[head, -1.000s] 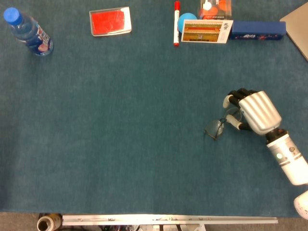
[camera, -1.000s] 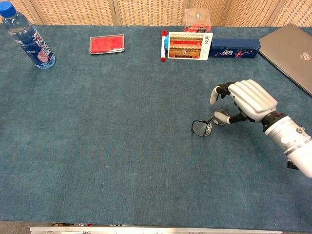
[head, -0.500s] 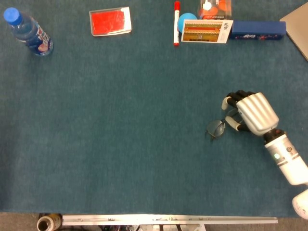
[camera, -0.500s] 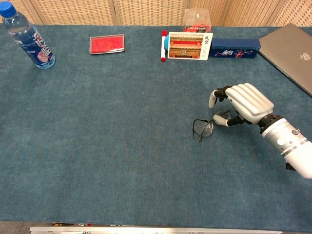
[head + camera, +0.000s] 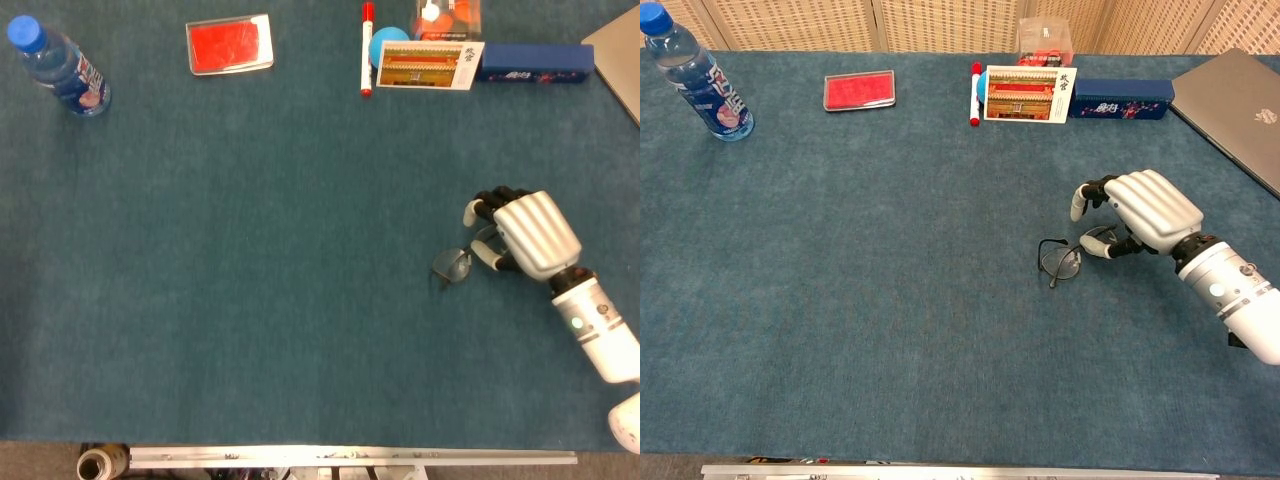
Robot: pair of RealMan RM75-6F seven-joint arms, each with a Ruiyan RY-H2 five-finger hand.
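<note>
Blue felt tabletop, wicker screens behind. Your right hand sits palm down, fingers curled over one end of the eyeglasses; whether they actually pinch the frame, you cannot tell. The free lens lies on the felt just left of the fingertips. Your left hand is out of sight.

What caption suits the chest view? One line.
Right hand at eyeglasses on blue table.
</note>
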